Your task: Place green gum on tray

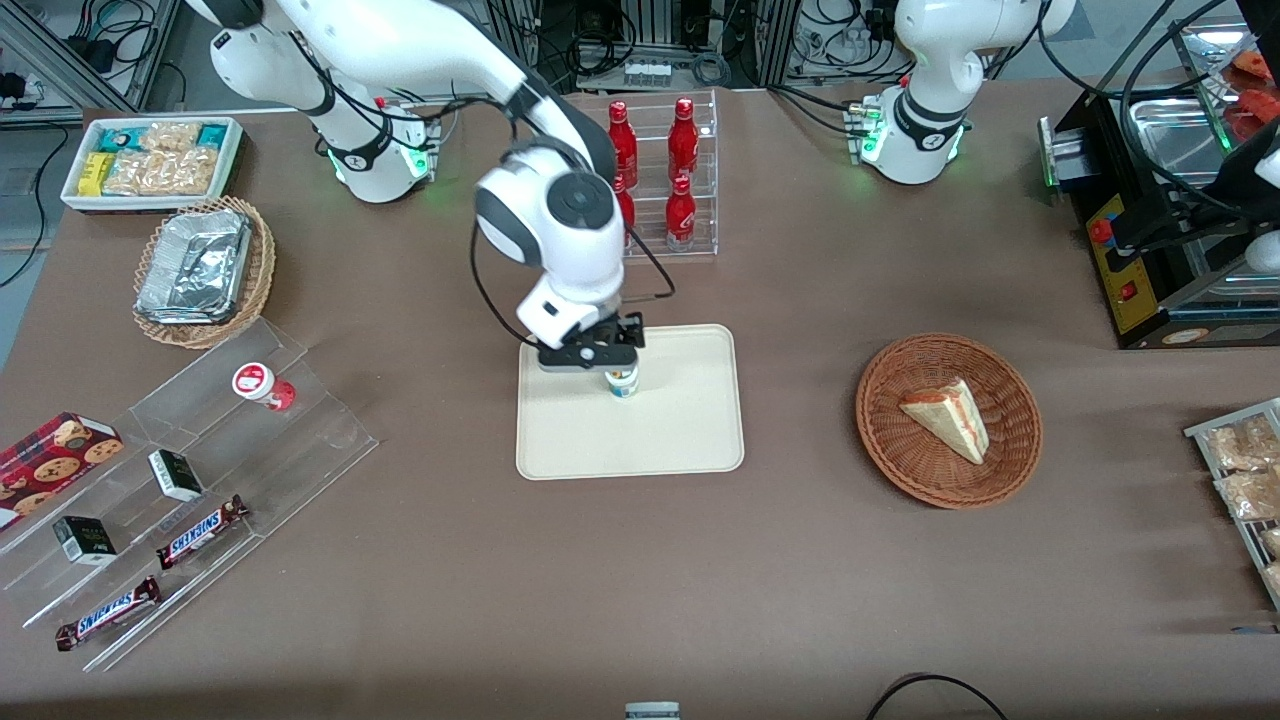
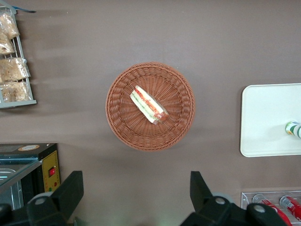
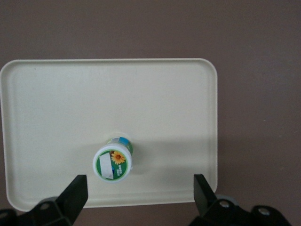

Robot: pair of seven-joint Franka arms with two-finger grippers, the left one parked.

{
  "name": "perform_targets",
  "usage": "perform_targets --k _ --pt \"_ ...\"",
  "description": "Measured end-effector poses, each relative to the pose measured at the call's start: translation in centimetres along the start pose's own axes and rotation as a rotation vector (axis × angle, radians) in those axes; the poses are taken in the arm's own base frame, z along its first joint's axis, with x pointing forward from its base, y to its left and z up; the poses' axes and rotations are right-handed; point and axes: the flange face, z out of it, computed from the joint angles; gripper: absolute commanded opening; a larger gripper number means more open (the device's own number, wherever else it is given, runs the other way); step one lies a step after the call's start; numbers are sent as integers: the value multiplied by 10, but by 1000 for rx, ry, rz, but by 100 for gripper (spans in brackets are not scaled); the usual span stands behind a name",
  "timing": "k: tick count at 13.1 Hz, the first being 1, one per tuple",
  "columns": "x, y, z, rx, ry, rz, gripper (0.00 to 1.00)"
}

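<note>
Standing upright on the tray (image 3: 56, 94), the green gum (image 3: 113, 163) rests free between the spread fingers of the gripper (image 1: 603, 352), untouched by either (lid facing the wrist camera). Gripper hovers directly above it; a straight vertical retreat appears sufficient.

I can read "SNICKERS" on the two brown chocolate bar wrappers (image 1: 202, 531) (image 1: 108, 613) lying on the clear acrylic stepped shelf (image 1: 300, 445). My gripper (image 1: 598, 356) hangs over the cream rectangular plastic tray (image 1: 560, 440), and the small green gum canister's (image 3: 113, 163) white lid shows a sunflower picture, its small print unreadable.
</note>
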Motion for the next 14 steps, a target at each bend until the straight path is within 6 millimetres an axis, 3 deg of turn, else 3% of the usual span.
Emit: perform_targets --k 4,8,10,14 --pt "-5 63 -78 5 -65 34 100" --pt "12 163 -150 24 -117 62 100" --pt "21 218 -170 28 -137 72 100" --pt "47 325 -186 51 -158 57 100"
